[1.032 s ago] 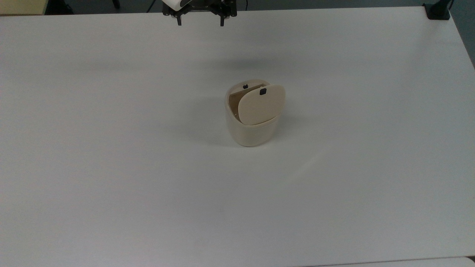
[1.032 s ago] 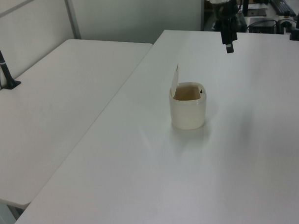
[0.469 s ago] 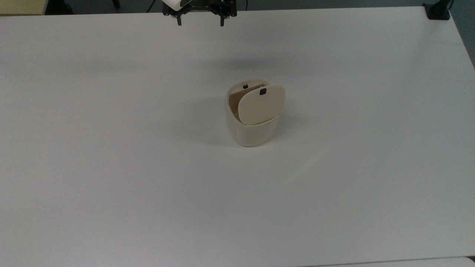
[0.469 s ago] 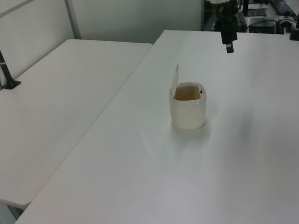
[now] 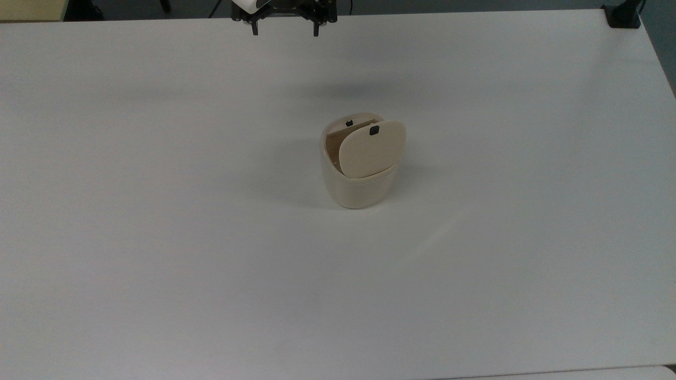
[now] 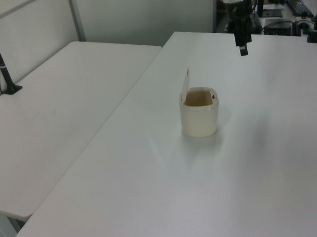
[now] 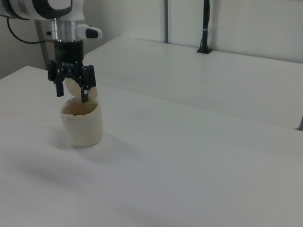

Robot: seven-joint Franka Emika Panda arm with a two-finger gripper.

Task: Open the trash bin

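The cream-beige trash bin (image 5: 359, 182) stands near the middle of the white table (image 5: 158, 237). Its flat lid (image 5: 372, 149) is swung up on its hinge, and its small black button (image 5: 374, 131) faces the top view. The bin's brownish inside is visible in the left view, where the bin (image 6: 199, 118) has its lid (image 6: 185, 85) standing nearly upright. My gripper (image 5: 285, 30) hangs open and empty at the table's far edge, well apart from the bin. In the left view the gripper (image 6: 243, 47) is high above the table. In the right view the gripper (image 7: 73, 93) appears just above the bin (image 7: 82, 123).
A second white table (image 6: 64, 106) adjoins on the left view's left, with a black post (image 6: 3, 66) clamped on it. A black clamp (image 5: 623, 16) sits at the top view's top right corner. A black pole (image 7: 205, 22) rises behind the far table in the right view.
The gripper has stayed in place. The bin and its raised lid have not moved.
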